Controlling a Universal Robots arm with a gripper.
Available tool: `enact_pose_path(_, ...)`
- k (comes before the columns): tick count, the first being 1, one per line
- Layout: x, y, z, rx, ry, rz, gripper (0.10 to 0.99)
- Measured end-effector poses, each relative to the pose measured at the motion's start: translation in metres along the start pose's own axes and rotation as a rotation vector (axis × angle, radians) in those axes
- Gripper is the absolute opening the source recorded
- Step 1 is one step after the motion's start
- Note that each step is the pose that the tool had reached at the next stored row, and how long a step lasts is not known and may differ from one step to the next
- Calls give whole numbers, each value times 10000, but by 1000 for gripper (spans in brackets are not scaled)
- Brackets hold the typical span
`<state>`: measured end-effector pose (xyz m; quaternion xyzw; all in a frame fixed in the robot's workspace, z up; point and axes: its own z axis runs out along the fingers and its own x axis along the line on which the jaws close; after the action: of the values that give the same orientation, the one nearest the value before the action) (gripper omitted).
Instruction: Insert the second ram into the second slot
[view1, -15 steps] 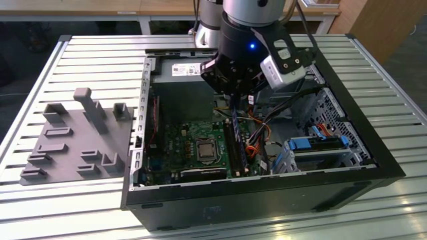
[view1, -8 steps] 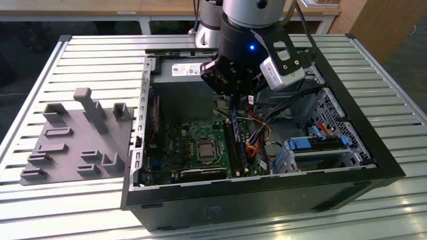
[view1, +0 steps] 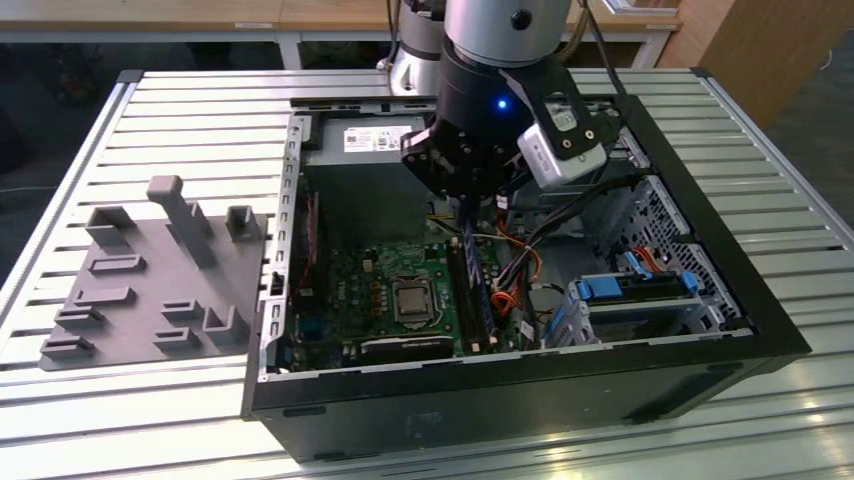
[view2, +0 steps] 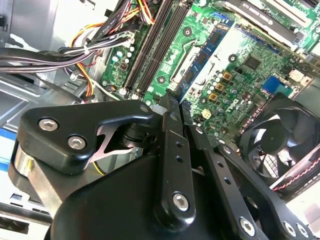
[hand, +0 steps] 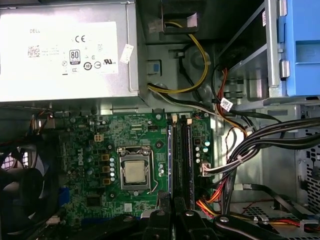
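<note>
I see gripper (view1: 465, 208) mid-frame in exterior view, above memory slots (view1: 471, 290) | motherboard (view1: 380, 265) inside open case (view1: 534, 362) on surface (view1: 174, 110) | jaws: nearly closed

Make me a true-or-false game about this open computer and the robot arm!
1. The computer case lies open on the slatted table. True.
2. The grey holder block sits on the exterior view's right of the case. False: it sits on the left.
3. The gripper hangs inside the case, near the memory slots. True.
4. A big cooler covers the processor. False: its bare metal top shows.
5. A black fan sits beside the motherboard. True.
</note>
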<state>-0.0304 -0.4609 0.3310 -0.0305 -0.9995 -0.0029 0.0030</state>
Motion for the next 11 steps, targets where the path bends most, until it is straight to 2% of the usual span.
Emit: enact_pose_path(11,-1,0,57,0,0,0,137)
